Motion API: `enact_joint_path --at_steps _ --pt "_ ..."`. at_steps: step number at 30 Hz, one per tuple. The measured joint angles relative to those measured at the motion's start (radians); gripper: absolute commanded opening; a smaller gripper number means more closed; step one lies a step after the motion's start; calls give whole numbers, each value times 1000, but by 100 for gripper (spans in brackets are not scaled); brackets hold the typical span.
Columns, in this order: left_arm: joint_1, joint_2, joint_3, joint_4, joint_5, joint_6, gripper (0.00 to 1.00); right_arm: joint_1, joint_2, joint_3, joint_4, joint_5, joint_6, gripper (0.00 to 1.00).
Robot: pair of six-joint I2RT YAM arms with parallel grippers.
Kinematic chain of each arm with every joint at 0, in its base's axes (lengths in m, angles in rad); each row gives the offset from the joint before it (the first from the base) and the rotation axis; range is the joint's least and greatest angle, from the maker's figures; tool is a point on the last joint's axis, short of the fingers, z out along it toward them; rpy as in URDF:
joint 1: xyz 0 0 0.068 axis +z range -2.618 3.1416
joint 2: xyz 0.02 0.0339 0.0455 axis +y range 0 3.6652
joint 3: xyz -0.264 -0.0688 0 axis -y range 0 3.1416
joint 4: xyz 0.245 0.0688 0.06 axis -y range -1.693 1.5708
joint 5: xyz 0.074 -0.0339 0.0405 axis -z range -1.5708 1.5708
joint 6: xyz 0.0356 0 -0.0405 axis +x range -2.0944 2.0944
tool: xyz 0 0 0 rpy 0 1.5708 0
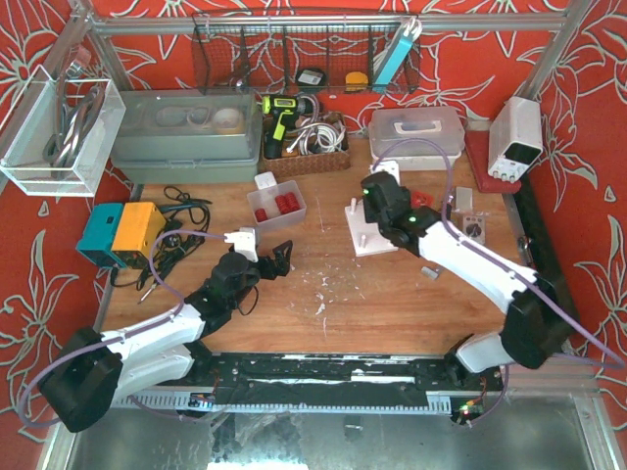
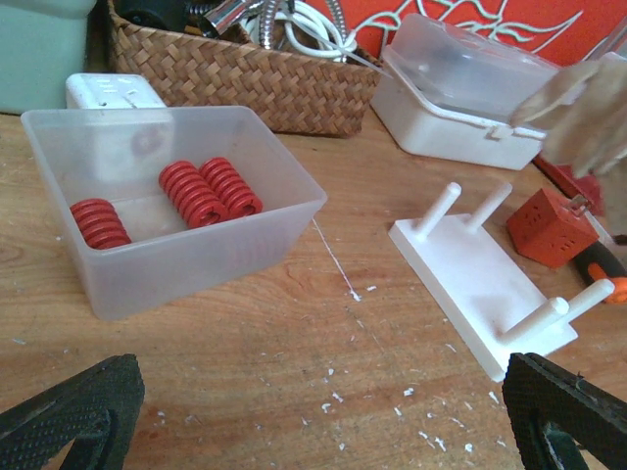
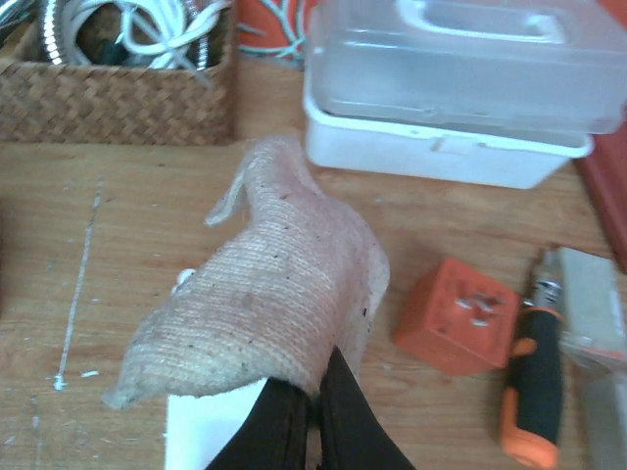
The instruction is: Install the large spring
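- As 3 red springs (image 2: 201, 191) sit in bin (image 2: 196, 264), frame left, none installed; peg plate (image 2: 480, 279) bare.
- L hand (image 2: 315, 411) wide, empty; R hand (image 3: 309, 416) pinching cloth (image 3: 265, 294).
- Pick + seat remain.

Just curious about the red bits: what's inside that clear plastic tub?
Three red coil springs lie in the tub, two side by side, one apart. The floor directly beneath them is covered.
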Motion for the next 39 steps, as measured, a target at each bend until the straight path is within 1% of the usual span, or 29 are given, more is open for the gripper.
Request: enact_joint_path --at_steps 4,8,13,17,23,24,28,29,30,31,37,39 --pt "0 0 0 0 6 0 99 -43 -128 -68 -24 16 -1 0" --pt "0 -6 0 -8 17 0 99 -106 -223 -134 -54 61 13 0" --pt "0 -49 -5 -6 43 0 99 -273 -306 -258 -69 79 74 0" --pt "0 -62 -13 1 52 0 99 -364 -298 -325 -84 105 123 0" --pt "0 -61 -13 0 61 0 99 -465 -223 -353 -93 117 252 0" --pt "0 -61 -13 1 64 0 99 -478 -212 -362 -93 116 274 6" --pt "0 -61 -13 1 67 0 99 -518 -177 -380 -107 87 336 33" --pt "0 -60 -13 1 68 0 99 -525 -175 -381 -113 78 345 36" --pt "0 -58 -13 1 68 0 99 -529 -178 -381 -117 72 354 43" --pt "0 -56 -13 2 68 0 99 -531 -183 -381 -121 68 361 47" --pt "0 -50 -13 2 69 0 99 -535 -285 -385 -127 -8 356 65" --pt "0 -50 -13 1 68 0 99 -535 -331 -385 -131 -66 340 80"
